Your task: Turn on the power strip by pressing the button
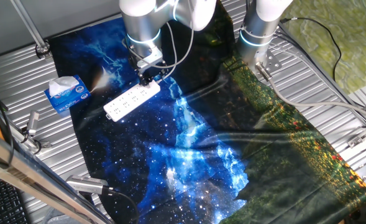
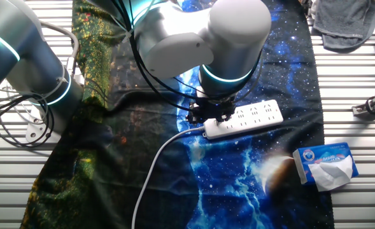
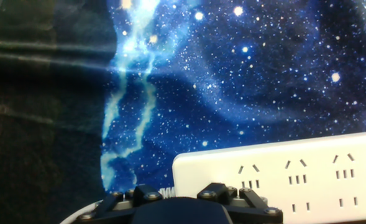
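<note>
The power strip [image 1: 132,100] lay on the starry blue cloth [image 1: 189,155], not far from a blue-and-white tissue box [image 1: 65,93]. It was a long white plastic bar with rows of small dark socket holes, its white cord [image 2: 150,172] trailing from one end. It looked light, rigid and smooth, likely to slide on the fabric, so a straight downward press suited it better than any grasp. The gripper [image 2: 207,114] hung over the cord end, where the button presumably sat, though the hand hid it. The fingers were apart, partly open.
</note>
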You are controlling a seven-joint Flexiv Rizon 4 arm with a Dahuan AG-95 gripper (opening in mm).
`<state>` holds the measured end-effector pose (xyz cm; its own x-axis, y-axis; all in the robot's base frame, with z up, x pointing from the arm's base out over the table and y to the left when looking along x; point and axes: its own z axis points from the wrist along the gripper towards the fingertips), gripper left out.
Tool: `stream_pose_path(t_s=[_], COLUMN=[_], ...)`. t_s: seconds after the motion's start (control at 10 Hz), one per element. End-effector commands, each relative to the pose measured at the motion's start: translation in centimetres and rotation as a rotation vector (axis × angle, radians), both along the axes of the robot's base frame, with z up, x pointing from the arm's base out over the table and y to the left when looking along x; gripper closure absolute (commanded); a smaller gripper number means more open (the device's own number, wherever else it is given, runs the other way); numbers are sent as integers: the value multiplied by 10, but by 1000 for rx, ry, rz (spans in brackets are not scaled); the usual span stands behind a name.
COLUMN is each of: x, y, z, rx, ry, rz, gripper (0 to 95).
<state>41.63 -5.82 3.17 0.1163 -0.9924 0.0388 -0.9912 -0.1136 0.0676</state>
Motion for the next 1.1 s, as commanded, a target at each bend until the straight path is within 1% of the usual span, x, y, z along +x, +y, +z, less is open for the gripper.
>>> stream_pose_path(t_s=[0.1,0.2,0.3,0.4,0.6,0.7,0.8,0.9,1.0,1.1], x=[-2,-3,-3,-3,-3,-3,-4,-5,-7,-9], y=[-1,-3,-4,-4,-4,-4,-4,-3,-1,1], z=[-11,-16,-20,-20,-20,-20,-19,-15,-7,3], rx=[-1,7,17,21,12,10,16,14,7,-9], ry=[-17,-23,-24,-25,-33,-33,-30,-30,-31,-33], rz=[6,7,8,11,13,14,16,17,19,19], gripper=[380,380,380,380,380,380,380,380,380,380])
